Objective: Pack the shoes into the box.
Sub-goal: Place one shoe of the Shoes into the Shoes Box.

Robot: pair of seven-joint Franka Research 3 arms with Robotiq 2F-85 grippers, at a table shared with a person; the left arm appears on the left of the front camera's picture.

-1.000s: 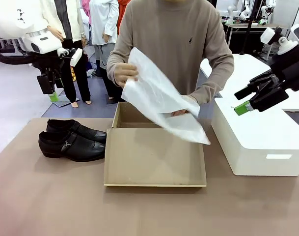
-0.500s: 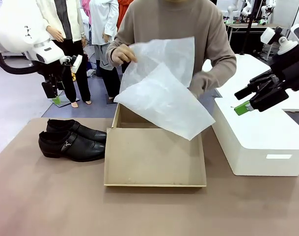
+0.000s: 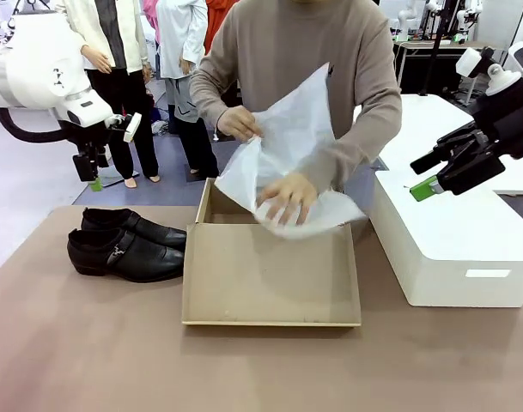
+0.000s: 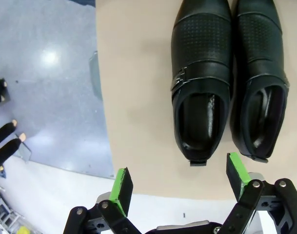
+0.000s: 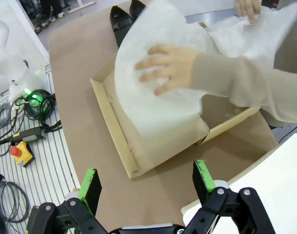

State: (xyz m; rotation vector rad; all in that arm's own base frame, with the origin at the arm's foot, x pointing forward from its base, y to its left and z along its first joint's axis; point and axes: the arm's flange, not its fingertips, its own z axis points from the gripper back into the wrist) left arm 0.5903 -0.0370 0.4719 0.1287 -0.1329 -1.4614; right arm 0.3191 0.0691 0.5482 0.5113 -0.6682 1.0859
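Observation:
The two black shoes (image 3: 128,245) lie side by side on the table's left, just left of the box (image 3: 211,204). Its big flap lid (image 3: 270,275) lies flat toward me. The person's hand (image 3: 287,196) handles white tissue paper (image 3: 300,142) above the box while the other hand (image 3: 240,123) holds the sheet's upper edge. My left gripper (image 3: 91,172) hangs open above and behind the shoes. In the left wrist view the shoes (image 4: 202,87) lie beyond the open left gripper (image 4: 180,179). My right gripper (image 3: 422,176) is open over the white block, and the right wrist view shows the box (image 5: 133,156) and tissue (image 5: 158,97) ahead of this gripper.
A large white rectangular block (image 3: 450,232) stands right of the box, under my right gripper. The brown table (image 3: 89,343) has free room in front of the flap. The table's left edge and the floor (image 4: 46,73) lie close beside the shoes.
The person has brought the spread tissue sheet down and now handles it above the box. My left arm has swung a little lower over the shoes. The right arm has not moved.

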